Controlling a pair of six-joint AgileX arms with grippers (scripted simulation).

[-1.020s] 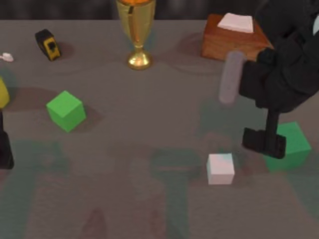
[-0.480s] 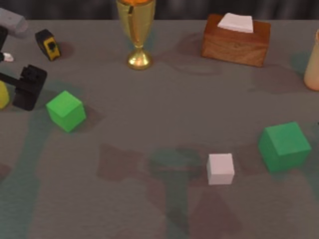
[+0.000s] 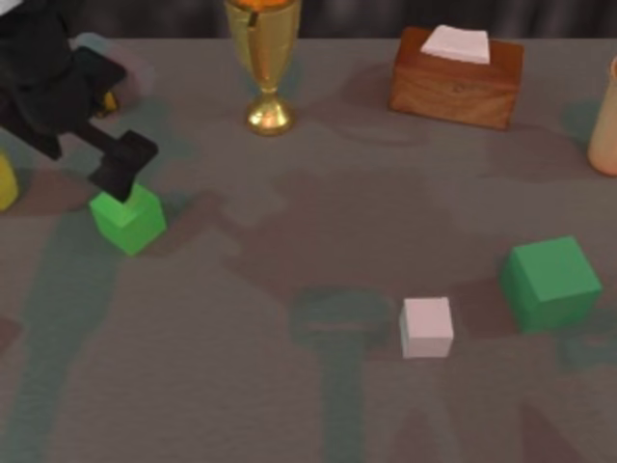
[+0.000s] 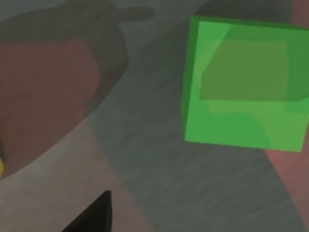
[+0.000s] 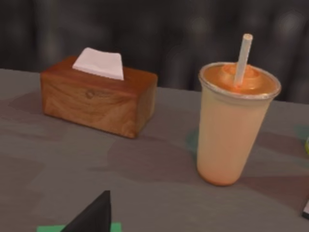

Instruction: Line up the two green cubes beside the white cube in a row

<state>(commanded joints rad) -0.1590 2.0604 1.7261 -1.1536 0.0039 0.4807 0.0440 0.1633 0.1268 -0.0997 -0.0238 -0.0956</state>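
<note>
Since half a second ago, left gripper has swung over the lime cube — finger state unclear. Rigid, light-looking, matte; pinch opposite flat faces.

I see the white cube at the table's five o'clock, the larger cube just off its two o'clock side. The smaller cube sits well apart at nine o'clock — my left gripper is directly above its far edge. A trophy stands at twelve, a tissue box at one, a cup at two.
</note>
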